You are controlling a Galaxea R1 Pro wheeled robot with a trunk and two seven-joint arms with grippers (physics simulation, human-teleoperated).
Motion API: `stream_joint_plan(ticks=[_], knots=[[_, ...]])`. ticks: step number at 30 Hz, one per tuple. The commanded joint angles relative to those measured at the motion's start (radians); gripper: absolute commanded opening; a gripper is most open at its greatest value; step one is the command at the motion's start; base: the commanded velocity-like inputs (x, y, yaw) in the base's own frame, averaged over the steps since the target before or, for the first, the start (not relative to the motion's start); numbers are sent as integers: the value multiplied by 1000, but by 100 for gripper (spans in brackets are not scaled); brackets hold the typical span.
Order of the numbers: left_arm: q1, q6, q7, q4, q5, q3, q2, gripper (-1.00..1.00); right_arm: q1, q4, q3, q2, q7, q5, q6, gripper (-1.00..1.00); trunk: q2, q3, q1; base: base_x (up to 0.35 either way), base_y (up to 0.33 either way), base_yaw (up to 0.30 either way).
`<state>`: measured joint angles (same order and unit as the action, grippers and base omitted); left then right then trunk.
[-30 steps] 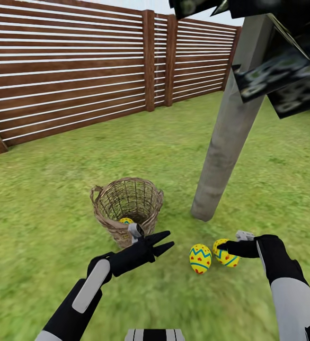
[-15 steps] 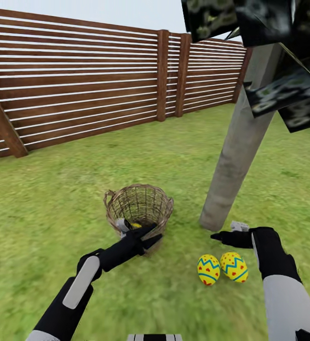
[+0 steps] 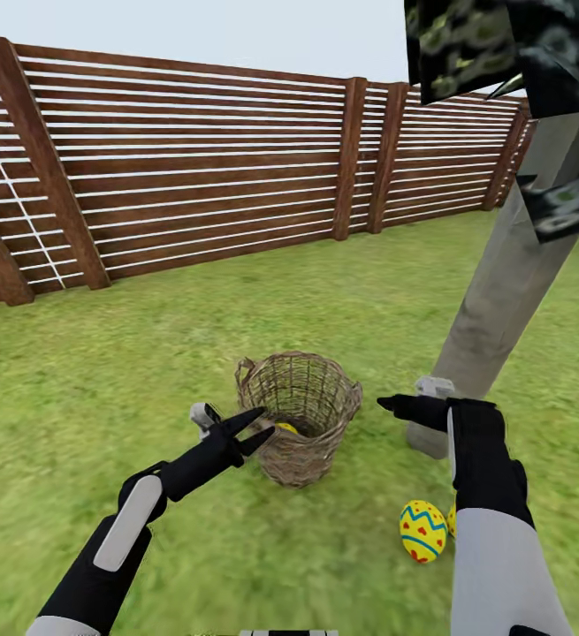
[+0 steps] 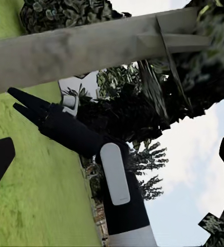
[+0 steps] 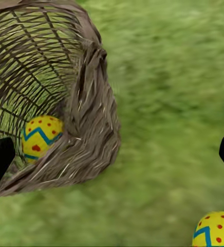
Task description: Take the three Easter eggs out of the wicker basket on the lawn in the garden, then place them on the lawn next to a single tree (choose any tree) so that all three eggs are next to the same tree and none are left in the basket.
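The wicker basket (image 3: 311, 399) stands on the lawn (image 3: 148, 371), and one Easter egg (image 3: 286, 427) lies inside against its near wall. That basket (image 5: 86, 118) and egg (image 5: 40, 135) fill much of the right wrist view. My left gripper (image 3: 254, 427) is open and empty beside the basket's left side. The right gripper (image 3: 388, 405) is open too, empty, hovering between the basket and the tree (image 3: 501, 300). By the tree's foot one Easter egg (image 3: 422, 530) lies on the grass. A second one (image 3: 451, 521) peeks out behind my right forearm.
A brown slat fence (image 3: 201, 185) closes the lawn behind the basket. Dark leaf planes (image 3: 492, 44) hang low over the trunk at upper right. The left wrist view looks across at my right arm (image 4: 114, 175) and the trunk (image 4: 91, 49). Grass stretches open to the left.
The head camera has swung, shifting the whole view. My right gripper has left the two eggs on the grass and risen toward the basket. The left gripper moved from the basket's front to its left side.
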<state>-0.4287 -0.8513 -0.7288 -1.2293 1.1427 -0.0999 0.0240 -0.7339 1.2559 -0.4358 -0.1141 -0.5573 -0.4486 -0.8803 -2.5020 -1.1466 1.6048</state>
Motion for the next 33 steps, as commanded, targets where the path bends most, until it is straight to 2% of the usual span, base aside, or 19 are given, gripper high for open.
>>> stream_joint_plan(ticks=[1,8,13,18,20,30,32,33], knots=[[-1,-3,-2,2,5,1,0,100,-1,2,-3,-1,-8,-10,-2,100,0,-1,0,7,6,291],[-1,-2,-1,10,3,2,-2,100,-1,12,-3,-1,-5,-11,3,100,0,-1,0,85,138,291],[-1,-2,1,10,3,3,-3,100,0,8,22,-2,-5,-13,3,100,0,-1,0,113,260,252],[-1,-2,0,10,3,3,-4,100,3,4,100,0,-5,-17,5,100,0,-1,0,194,267,37],[-1,-2,0,10,4,3,-3,100,7,4,115,-1,-4,-17,6,100,0,-1,0,209,262,3],[-1,-2,0,10,5,3,-3,100,10,2,125,2,1,-24,5,100,0,-1,0,244,249,0],[-1,-2,0,10,5,3,-3,100,10,3,137,2,20,-32,5,100,0,-1,0,266,213,0],[-1,-2,0,10,5,3,-3,100,10,3,155,3,40,-36,5,100,0,-1,0,267,210,-10]])
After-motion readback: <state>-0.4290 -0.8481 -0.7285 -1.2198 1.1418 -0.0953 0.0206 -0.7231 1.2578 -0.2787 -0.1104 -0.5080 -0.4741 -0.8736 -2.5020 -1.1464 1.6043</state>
